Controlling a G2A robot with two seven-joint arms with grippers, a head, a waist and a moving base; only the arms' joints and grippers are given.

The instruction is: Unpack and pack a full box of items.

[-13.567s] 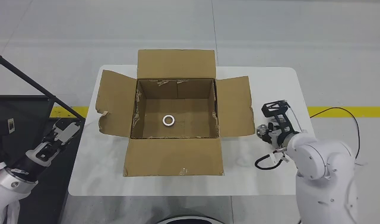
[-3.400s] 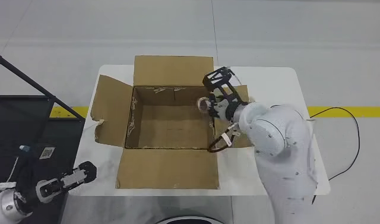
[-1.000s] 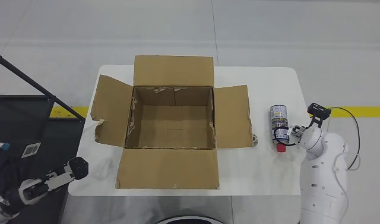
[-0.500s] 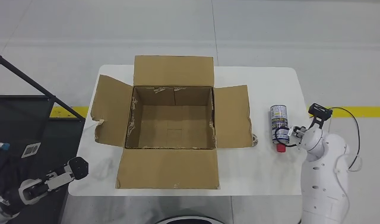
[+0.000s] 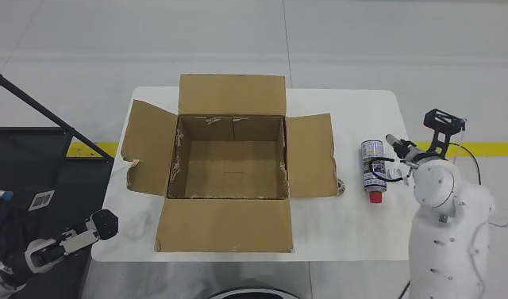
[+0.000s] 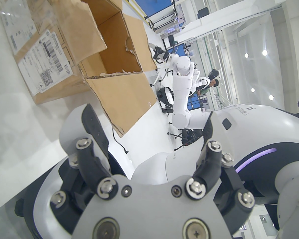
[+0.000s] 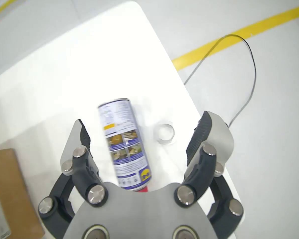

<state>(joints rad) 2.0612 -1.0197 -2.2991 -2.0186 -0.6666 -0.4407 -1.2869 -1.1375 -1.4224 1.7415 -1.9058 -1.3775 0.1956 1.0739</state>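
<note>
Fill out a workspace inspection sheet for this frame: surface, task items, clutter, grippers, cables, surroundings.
Surface: white table, carrying the box, can and ring.
Job's things: cardboard box open, flaps spread, nothing visible inside; spray can lying on its side to the box's right; ring flat beside the can.
Clutter: nothing seen.
Grippers: right gripper above can and ring, fingers open, empty; left gripper off the table's near-left corner, fingers open, empty.
Cables: black cable on the floor, crossing the yellow line.
Surroundings: grey floor.

Barcode labels (image 6: pixel 46 62) on cardboard box (image 6: pixel 112 50) side, printed wrap with small pictures on spray can (image 7: pixel 124 145); no lettering legible on either
</note>
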